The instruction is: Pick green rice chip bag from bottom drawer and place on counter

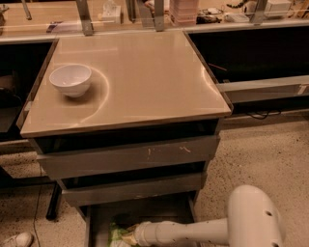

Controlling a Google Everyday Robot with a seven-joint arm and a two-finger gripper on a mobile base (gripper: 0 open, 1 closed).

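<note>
Inside bottom drawer (140, 213): one end effector (128, 236), one green bag (115, 233)

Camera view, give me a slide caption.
Gripper at the green rice chip bag in the open bottom drawer, below a counter holding a white bowl.

This looks like a robot test lab fitted out as a kitchen corner, not a home. A glossy beige counter (145, 77) with a thin metal edge tops 3 plain grey metal drawers (130, 158) with scuffed fronts. The speckled floor (260, 154) has a black cable (36, 212) trailing over it and a shoe (17, 240) at the lower left. Metal posts (84, 17) and cluttered benches (43, 14) stand behind. A white robot arm (193, 231) has its tool (129, 236) low in the bottom drawer (145, 212)
</note>
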